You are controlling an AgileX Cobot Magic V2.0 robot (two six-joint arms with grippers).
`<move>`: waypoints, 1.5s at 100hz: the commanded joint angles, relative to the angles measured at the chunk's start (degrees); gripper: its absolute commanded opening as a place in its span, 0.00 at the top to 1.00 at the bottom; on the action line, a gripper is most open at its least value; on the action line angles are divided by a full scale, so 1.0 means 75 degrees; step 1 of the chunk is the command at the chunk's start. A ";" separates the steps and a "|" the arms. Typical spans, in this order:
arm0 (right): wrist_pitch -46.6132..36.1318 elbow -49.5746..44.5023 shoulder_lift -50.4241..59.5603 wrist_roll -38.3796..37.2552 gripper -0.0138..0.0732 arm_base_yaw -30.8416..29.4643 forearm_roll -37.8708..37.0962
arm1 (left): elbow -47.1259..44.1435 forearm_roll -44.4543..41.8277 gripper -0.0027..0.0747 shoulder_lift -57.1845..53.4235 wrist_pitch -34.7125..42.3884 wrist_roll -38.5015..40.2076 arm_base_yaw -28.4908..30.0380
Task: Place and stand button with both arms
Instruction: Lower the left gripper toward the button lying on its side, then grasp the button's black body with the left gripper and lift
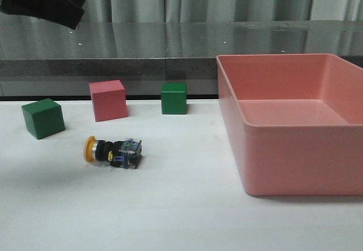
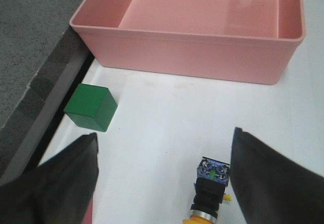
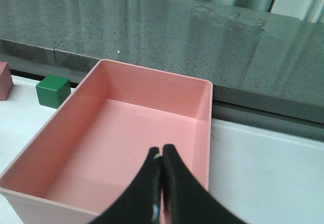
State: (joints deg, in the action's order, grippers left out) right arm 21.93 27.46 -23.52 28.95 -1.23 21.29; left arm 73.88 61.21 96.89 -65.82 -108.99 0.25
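The button (image 1: 113, 150) lies on its side on the white table, yellow cap to the left, clear blue base toward the pink bin. In the left wrist view the button (image 2: 210, 186) lies below and between the wide-apart black fingers (image 2: 66, 178), close to one of them. My left gripper (image 2: 164, 137) is open and empty, above the table. Part of the left arm (image 1: 42, 1) shows at the front view's top left. My right gripper (image 3: 162, 149) is shut with nothing in it, above the near wall of the bin (image 3: 207, 102).
A large empty pink bin (image 1: 283, 125) fills the table's right side and also shows in the left wrist view (image 2: 192, 52). A green cube (image 1: 43, 118), a pink cube (image 1: 108, 100) and a second green cube (image 1: 173, 98) stand behind the button. A grey ledge runs along the back.
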 commanded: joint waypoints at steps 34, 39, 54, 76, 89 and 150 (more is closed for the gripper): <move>-0.0593 0.0192 -0.0036 0.0039 0.91 -0.0052 0.0149 | 0.0227 0.0679 0.30 0.1416 -0.0465 -0.0779 -0.0001; -0.0593 0.0192 -0.0036 0.0039 0.91 -0.0052 0.0149 | 0.0227 0.0817 0.30 0.1597 -0.0571 -0.0838 -0.0001; -0.0593 0.0192 -0.0036 0.0039 0.91 -0.0052 0.0149 | 0.0227 0.0820 0.30 0.1976 -0.0675 -0.1020 -0.0001; -0.0624 0.0192 -0.0036 0.0044 0.91 -0.0052 0.0142 | 0.0227 0.0735 0.30 0.2231 -0.0661 -0.1454 -0.0039; -0.0650 0.0192 -0.0036 0.0044 0.91 -0.0052 0.0142 | 0.0212 0.0575 0.30 0.2320 -0.0626 -0.1616 -0.0106; -0.0650 0.0192 -0.0036 0.0044 0.91 -0.0052 0.0142 | 0.0178 0.0126 0.31 0.3097 -0.0471 -0.1626 -0.0453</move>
State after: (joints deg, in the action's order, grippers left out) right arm 21.48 27.46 -23.52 28.95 -1.23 21.29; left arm 74.12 59.83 122.58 -66.69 -121.02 -2.75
